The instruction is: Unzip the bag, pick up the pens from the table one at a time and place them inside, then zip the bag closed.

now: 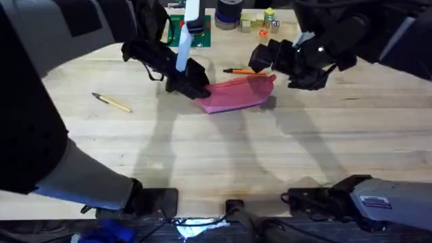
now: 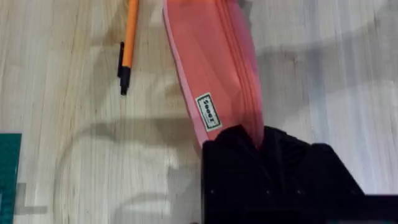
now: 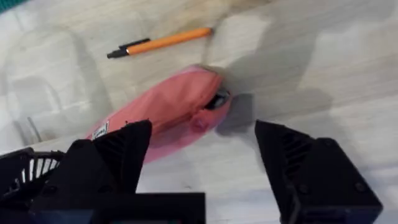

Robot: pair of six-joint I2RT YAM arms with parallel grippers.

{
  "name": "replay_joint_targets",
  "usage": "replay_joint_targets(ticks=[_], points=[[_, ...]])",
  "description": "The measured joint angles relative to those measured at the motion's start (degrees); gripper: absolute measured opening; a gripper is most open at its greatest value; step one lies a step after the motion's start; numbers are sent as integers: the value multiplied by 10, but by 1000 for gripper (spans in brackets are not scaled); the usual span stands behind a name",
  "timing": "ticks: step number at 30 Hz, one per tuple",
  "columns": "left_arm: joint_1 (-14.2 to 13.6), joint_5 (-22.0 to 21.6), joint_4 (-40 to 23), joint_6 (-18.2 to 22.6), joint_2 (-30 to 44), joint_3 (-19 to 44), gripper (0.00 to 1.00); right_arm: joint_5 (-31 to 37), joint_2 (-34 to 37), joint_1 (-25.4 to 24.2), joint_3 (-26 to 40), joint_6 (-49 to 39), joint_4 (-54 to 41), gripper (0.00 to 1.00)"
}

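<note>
The pink bag (image 1: 236, 94) lies mid-table, its zipper running along the top (image 2: 239, 56). My left gripper (image 1: 194, 86) is shut on the bag's left end (image 2: 256, 142). My right gripper (image 1: 264, 61) hangs open just above the bag's right end, where the zipper pull (image 3: 214, 99) shows between its spread fingers (image 3: 121, 155). The orange pen (image 1: 239, 70) lies on the table right behind the bag (image 2: 129, 40) (image 3: 161, 42). The yellowish pen (image 1: 111, 102) rests on the table (image 1: 216, 162) well to the left.
A green mat (image 1: 202, 35) sits at the back centre. Small coloured cubes (image 1: 260, 21) and a dark cup (image 1: 229, 13) stand at the back edge.
</note>
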Motion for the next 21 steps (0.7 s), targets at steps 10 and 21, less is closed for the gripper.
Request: replay_joint_targets(ticks=[10,21], points=[[0,0,0,0,0,0,42,0,25,0,0,19,21,995],[0,0,0,0,0,0,42,0,29,0,0,37,20,713]])
